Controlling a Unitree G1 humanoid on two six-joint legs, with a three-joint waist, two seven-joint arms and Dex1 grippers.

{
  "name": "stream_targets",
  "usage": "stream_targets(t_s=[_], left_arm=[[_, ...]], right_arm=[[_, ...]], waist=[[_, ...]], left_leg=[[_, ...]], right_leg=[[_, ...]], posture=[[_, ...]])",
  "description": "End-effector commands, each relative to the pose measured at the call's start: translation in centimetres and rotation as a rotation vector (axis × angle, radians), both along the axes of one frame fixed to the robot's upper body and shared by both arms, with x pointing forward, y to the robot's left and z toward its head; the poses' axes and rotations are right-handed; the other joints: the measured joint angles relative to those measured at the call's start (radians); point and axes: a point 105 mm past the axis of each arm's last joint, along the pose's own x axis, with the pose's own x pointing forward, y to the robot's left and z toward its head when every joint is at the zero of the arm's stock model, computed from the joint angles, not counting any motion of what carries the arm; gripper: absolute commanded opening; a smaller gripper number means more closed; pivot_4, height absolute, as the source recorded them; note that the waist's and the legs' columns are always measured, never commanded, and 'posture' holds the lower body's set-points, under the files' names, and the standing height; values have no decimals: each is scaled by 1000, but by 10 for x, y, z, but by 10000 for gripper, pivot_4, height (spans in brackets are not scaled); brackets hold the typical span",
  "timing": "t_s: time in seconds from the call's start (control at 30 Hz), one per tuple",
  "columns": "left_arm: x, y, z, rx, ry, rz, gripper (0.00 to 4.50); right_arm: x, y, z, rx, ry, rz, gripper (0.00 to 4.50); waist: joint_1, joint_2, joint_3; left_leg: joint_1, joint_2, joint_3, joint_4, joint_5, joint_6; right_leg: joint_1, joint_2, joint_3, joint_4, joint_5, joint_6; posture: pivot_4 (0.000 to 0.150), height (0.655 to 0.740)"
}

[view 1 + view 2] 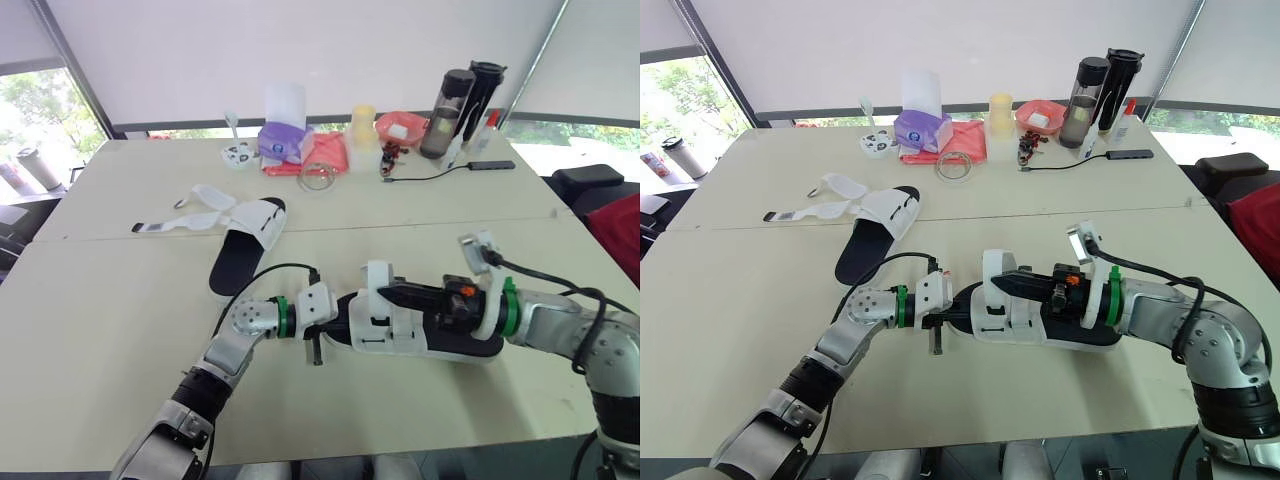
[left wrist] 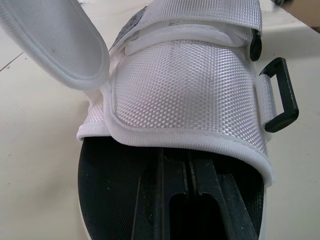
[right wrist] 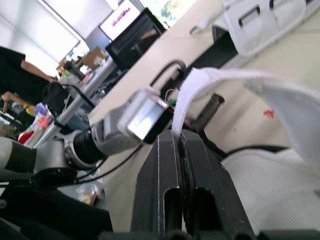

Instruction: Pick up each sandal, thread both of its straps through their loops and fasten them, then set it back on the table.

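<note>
Two grippers share the near sandal [image 1: 420, 325] on the surface [image 1: 120, 330]: left gripper [image 1: 335, 325], jaws together on its footbed [image 2: 110, 185], apparently pins it, while right gripper [image 1: 388, 293] jaws clamp the strap end [image 3: 200, 85] for threading.

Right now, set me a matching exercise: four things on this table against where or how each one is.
Things
1. near sandal
2. far sandal
3. strap
4. pink bowl

Places or states
A. lying flat, straps undone and spread out
B. pinched in the right gripper
C. between the left gripper and the right gripper
D. at the far edge, beside the bottles

Pairs: 1-C, 2-A, 3-B, 4-D
</note>
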Motion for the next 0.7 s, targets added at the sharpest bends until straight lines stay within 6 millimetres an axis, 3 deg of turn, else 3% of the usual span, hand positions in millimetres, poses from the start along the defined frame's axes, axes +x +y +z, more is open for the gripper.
stream_targets(t_s=[0.03,0.4,0.7], left_arm=[[3,7,-17,58,35,46,0],[1,10,-21,61,38,63,0],[1,9,-21,61,35,64,0]], right_arm=[[3,3,-3,-27,-17,25,860],[4,7,-17,-47,16,46,860],[-3,5,-16,-18,69,61,860]], waist=[[1,0,0],[0,0,0],[0,0,0]], left_leg=[[0,0,0,0,0,0],[0,0,0,0,0,0],[0,0,0,0,0,0]], right_leg=[[0,0,0,0,0,0],[0,0,0,0,0,0],[0,0,0,0,0,0]], posture=[[1500,7400],[1500,7400],[1500,7400]])
